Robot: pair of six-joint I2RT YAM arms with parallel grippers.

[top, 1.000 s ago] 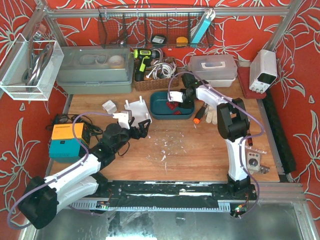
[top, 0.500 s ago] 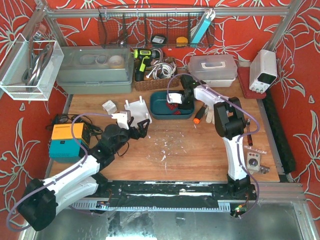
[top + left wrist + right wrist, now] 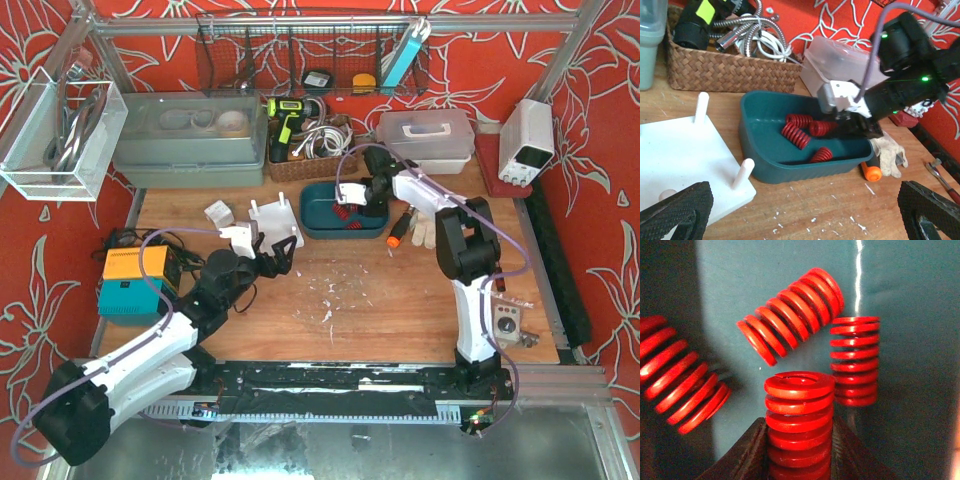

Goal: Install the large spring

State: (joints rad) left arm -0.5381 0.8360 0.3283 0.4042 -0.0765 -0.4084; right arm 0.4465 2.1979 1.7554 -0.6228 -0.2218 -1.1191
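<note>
Several red springs [image 3: 796, 135] lie in a teal bin [image 3: 310, 225] at the back of the table. In the right wrist view my right gripper [image 3: 799, 452] is shut on one red spring [image 3: 799, 410], which stands upright between the dark fingers above the bin floor [image 3: 910, 300]. Two more springs [image 3: 790, 315] lie just beyond it. The frames do not show whether the held one is the large spring. My left gripper [image 3: 277, 255] hangs open and empty over the near corner of a white peg board [image 3: 680, 160], facing the bin.
An orange-handled tool [image 3: 871, 171] and a glove [image 3: 890, 150] lie right of the bin. A wicker basket [image 3: 725, 72] and a clear lidded box [image 3: 425, 135] stand behind it. An orange-and-teal device [image 3: 130, 282] sits at the table's left edge.
My right gripper's jaws have closed on the red spring in the bin. The left arm has drawn back slightly to the left.
</note>
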